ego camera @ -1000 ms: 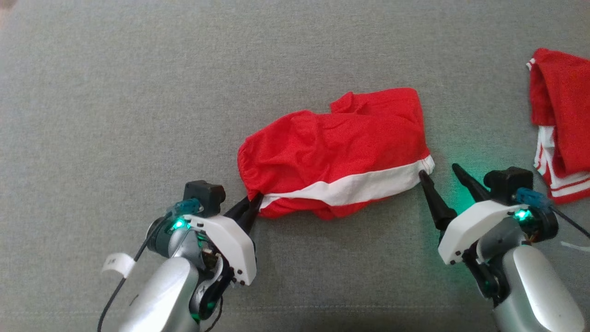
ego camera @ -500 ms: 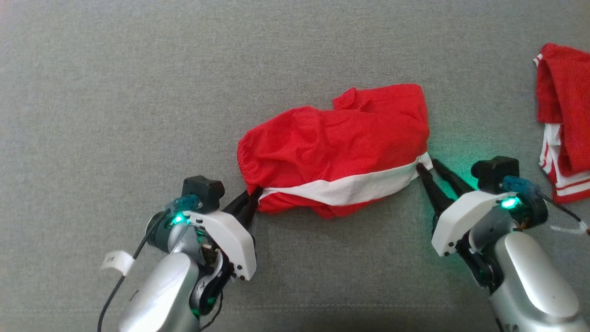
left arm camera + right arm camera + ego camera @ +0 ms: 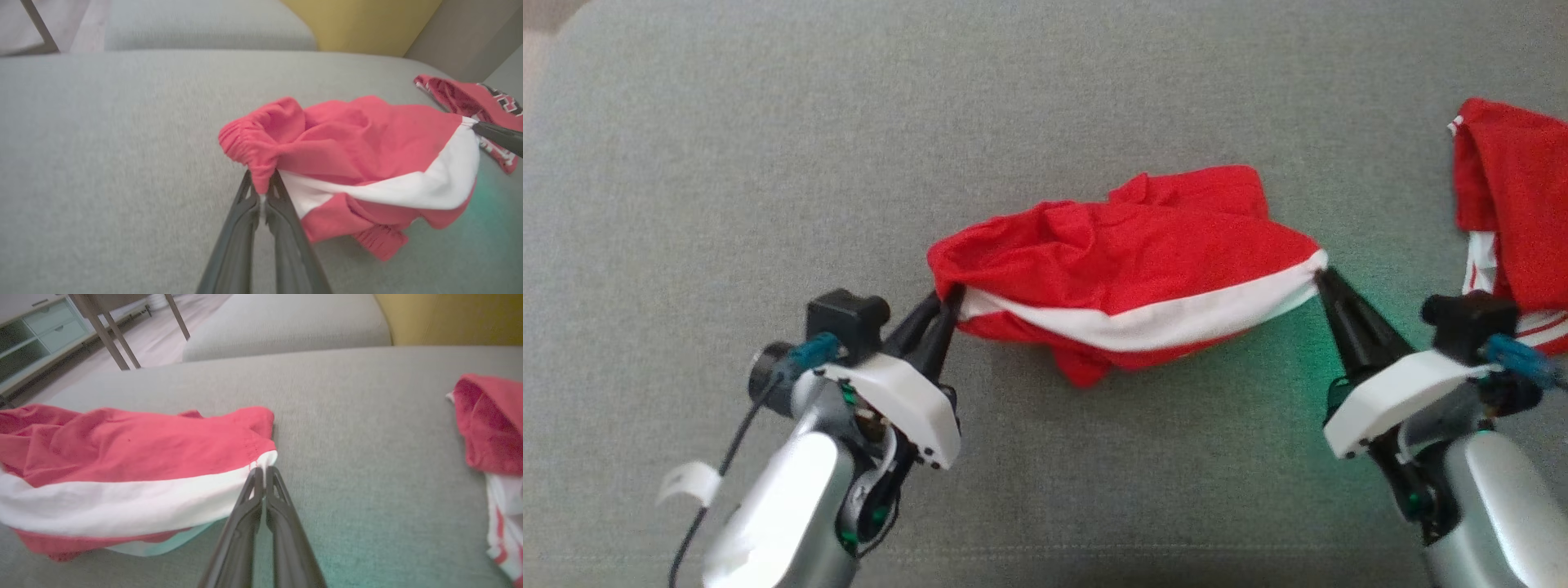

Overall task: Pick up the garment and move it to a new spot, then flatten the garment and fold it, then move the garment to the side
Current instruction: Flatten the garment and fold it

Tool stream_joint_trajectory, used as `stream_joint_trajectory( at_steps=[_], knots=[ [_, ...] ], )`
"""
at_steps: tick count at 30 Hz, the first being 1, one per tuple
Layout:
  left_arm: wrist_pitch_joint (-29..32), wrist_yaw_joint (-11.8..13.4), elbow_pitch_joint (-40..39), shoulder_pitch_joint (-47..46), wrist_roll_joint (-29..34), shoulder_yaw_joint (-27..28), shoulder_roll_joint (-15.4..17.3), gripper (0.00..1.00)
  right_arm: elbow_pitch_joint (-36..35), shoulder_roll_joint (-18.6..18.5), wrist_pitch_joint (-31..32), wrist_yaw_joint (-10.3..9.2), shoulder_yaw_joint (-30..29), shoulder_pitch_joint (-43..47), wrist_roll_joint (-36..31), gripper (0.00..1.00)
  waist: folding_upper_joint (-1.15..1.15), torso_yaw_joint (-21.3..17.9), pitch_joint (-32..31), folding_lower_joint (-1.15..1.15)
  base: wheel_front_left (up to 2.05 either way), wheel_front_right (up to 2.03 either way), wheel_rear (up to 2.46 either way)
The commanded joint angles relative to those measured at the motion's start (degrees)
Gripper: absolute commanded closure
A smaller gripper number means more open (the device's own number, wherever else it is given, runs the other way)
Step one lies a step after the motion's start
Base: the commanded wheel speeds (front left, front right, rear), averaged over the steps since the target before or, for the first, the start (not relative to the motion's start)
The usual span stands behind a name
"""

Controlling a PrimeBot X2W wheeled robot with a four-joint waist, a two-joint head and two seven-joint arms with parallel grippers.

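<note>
Head view: left gripper (image 3: 948,296), right gripper (image 3: 1319,277) clamp garment (image 3: 1143,261) on grey cushion (image 3: 1045,98)

Grey couch (image 3: 768,122) — 1 spare garment (image 3: 1515,188) (folded)

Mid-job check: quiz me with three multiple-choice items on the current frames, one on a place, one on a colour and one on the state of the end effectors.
1. Where does the other red clothing lie relative to the garment?
A. to the robot's right, apart from it
B. to the robot's left
C. on top of it

2. What colour is the band along the garment?
A. blue
B. white
C. black

3. How do the left end effector and right end effector stand?
A. both open, clear of the cloth
B. left shut on the cloth, right open
C. both shut on the garment

Answers:
1 A: it sits at the head view's right edge, with grey surface between the two.
2 B: a white stripe runs from one end to the other.
3 C: each wrist view shows the fingers pinched on one end of the garment.
</note>
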Motion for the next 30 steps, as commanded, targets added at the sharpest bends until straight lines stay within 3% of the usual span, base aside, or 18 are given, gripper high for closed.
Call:
stream_joint_trajectory(
  at_steps=[1,7,14,19,24,30],
  knots=[
    [-0.5,0.4,-3.5,-1.0,0.5,2.6,1.4,1.00,-3.7,-1.0,-0.6,0.37,0.2,-0.2,-0.3,1.00,0.00,-0.3,-0.7,0.00,0.00,0.00,0.00],
    [0.2,1.3,-13.3,-2.9,2.0,4.2,4.6,1.00,-14.7,-1.8,0.0,0.37,-4.7,-0.3,-1.9,1.00,0.00,-1.0,-3.2,0.00,0.00,0.00,0.00],
    [3.7,0.6,-23.7,-11.6,3.6,6.6,8.0,1.00,-28.9,-3.9,2.7,0.37,-10.2,-7.5,-4.2,1.00,0.00,-1.5,-6.2,0.00,0.00,0.00,0.00],
    [6.5,0.2,-27.3,-17.6,3.4,8.1,8.8,1.00,-34.3,-4.6,4.7,0.37,-12.9,-12.4,-4.6,1.00,0.00,-1.6,-7.2,0.00,0.00,0.00,0.00],
    [9.9,-0.5,-27.3,-24.3,1.8,9.0,8.5,1.00,-36.0,-4.1,7.0,0.37,-13.8,-17.8,-3.0,1.00,0.00,-1.9,-6.7,0.00,0.00,0.00,0.00],
    [9.8,-1.7,-19.2,-30.5,-1.3,9.3,5.8,1.00,-29.3,-4.3,6.9,0.37,-11.5,-24.0,0.2,1.00,0.00,-1.8,-3.5,0.00,0.00,0.00,0.00]
  ],
)
